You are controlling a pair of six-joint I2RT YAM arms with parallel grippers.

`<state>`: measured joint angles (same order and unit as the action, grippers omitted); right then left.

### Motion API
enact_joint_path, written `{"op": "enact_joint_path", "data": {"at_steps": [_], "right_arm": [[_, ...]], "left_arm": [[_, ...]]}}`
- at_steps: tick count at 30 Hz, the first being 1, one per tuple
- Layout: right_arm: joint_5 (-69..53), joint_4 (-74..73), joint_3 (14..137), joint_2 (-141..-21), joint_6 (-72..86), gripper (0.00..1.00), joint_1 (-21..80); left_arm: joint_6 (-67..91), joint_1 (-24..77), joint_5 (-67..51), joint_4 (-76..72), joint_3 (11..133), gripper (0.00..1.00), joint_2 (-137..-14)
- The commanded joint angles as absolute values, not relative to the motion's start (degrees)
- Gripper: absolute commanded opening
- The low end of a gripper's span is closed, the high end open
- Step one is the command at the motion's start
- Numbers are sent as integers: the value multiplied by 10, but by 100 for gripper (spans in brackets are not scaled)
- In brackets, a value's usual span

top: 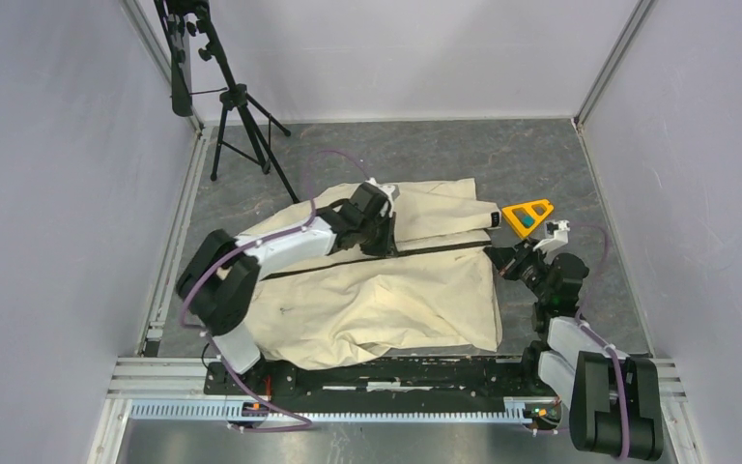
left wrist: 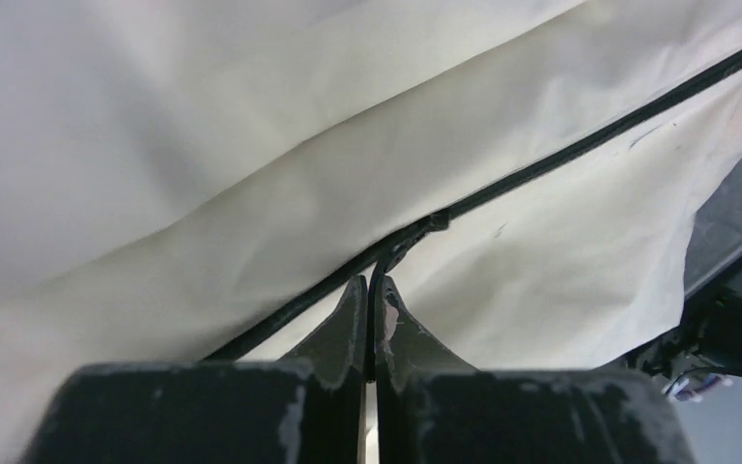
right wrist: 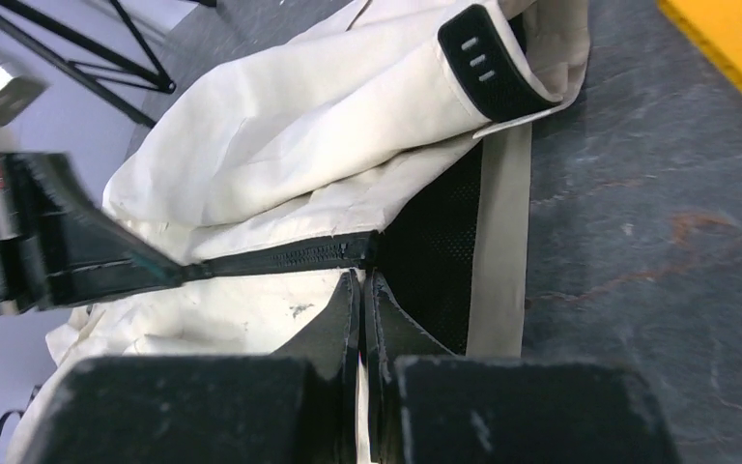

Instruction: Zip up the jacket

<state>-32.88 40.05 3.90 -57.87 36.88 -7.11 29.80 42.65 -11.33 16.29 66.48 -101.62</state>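
From above, we see the jacket (top: 377, 300) spread flat on the table (top: 560, 164), its zipper (top: 435, 249) running across between the arms. We judge it to be light, soft, floppy cloth that bunches when pushed. It is best held at the hem while the pull is drawn along. The left gripper (top: 379, 240) sits on the zipper line and the right gripper (top: 502, 259) is at the hem end.

In the left wrist view, the fingertips (left wrist: 348, 314) are clamped together on the thin zipper pull (left wrist: 386, 259), with the slider (left wrist: 433, 223) just ahead.

In the right wrist view, the fingers (right wrist: 343, 309) are pressed together at the hem, just below the zipper's bottom end. They seem to be pinching a fold of cloth. The black cuff tab (right wrist: 493, 58) lies beyond.
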Motion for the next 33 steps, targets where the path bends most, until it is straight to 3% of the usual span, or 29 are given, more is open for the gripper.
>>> {"op": "enact_joint_path", "data": {"at_steps": [1, 4, 7, 17, 25, 28, 33], "right_arm": [[-275, 439, 27, -566, 377, 0, -105], [-281, 438, 21, -562, 372, 0, -105], [-259, 400, 28, -552, 355, 0, -107], [-209, 351, 52, -570, 332, 0, -122], [-188, 335, 60, -574, 319, 0, -123], [-194, 337, 60, -577, 320, 0, -123], [-223, 362, 64, -587, 317, 0, -117]], "left_arm": [[260, 404, 17, 187, 603, 2, -907], [267, 416, 15, 219, 608, 2, -894], [249, 396, 91, 236, 568, 2, -847], [175, 167, 255, 389, 538, 2, -758], [147, -43, 339, 391, 560, 2, -707], [129, -64, 406, 386, 588, 2, -709], [114, -86, 398, 360, 586, 2, -695]]}}
